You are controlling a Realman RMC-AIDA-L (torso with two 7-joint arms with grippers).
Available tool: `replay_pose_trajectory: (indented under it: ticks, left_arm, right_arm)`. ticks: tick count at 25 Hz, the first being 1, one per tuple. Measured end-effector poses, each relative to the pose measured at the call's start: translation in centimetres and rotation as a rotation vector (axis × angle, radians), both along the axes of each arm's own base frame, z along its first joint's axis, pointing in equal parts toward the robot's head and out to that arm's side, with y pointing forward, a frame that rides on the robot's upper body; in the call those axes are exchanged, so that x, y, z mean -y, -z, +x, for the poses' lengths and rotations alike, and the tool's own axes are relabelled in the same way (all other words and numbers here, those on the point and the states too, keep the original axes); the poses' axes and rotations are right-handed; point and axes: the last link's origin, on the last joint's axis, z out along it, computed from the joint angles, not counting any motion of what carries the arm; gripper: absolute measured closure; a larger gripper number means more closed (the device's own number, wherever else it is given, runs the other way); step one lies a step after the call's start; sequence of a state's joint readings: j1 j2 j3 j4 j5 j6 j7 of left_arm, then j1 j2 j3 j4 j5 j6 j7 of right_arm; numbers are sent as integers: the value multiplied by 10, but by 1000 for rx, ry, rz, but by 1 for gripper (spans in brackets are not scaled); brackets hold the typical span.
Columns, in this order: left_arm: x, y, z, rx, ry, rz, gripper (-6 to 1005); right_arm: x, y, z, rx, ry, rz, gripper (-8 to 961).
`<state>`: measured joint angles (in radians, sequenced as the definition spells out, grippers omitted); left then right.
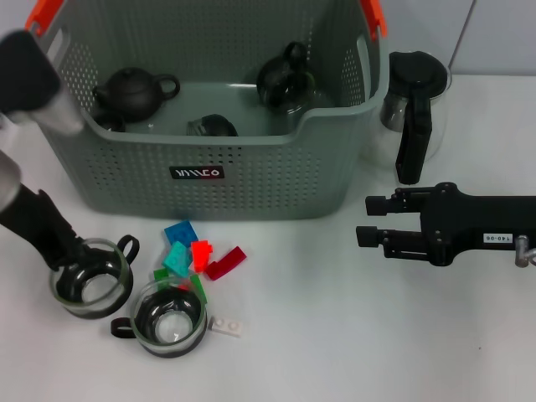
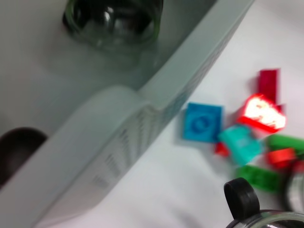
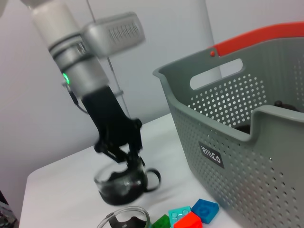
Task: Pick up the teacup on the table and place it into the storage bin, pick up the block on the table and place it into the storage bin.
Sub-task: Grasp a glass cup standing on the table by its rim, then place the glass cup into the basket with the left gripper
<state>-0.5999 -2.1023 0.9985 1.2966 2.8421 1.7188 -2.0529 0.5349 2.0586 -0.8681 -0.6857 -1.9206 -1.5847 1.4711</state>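
Head view: the left gripper [image 1: 74, 256] has just lifted a glass teacup [image 1: 90, 279] off the table [image 1: 352, 335], left of the scattered blocks [image 1: 194, 261] before the storage bin [image 1: 209, 180]. The right wrist view shows what the head view cannot: its jaws pinched on the cup's rim. The right gripper [image 1: 365, 220] hangs beside the bin, jaws apart, holding nothing.
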Motion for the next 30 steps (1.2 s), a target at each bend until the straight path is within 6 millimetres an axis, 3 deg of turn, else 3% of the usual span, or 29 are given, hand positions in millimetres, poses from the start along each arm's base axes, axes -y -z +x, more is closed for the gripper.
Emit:
replay_pose_trajectory:
  ticks: [8, 17, 21, 27, 30]
  left_arm:
    - [7, -70, 44, 299, 19, 6, 939]
    - [-7, -99, 68, 622, 135, 29, 926]
    - [-25, -103, 84, 707, 194, 144, 920]
    - [-73, -87, 116, 692, 213, 368, 912]
    - [-86, -82, 122, 661, 180, 428, 907]
  right_arm:
    - [-1, 0, -2, -1, -4, -2, 370]
    - [1, 0, -2, -10, -3, -12, 370]
    - [1, 0, -3, -13, -8, -15, 370]
    - [1, 0, -4, -14, -9, -14, 370]
    - [1, -1, -4, -16, -9, -14, 370]
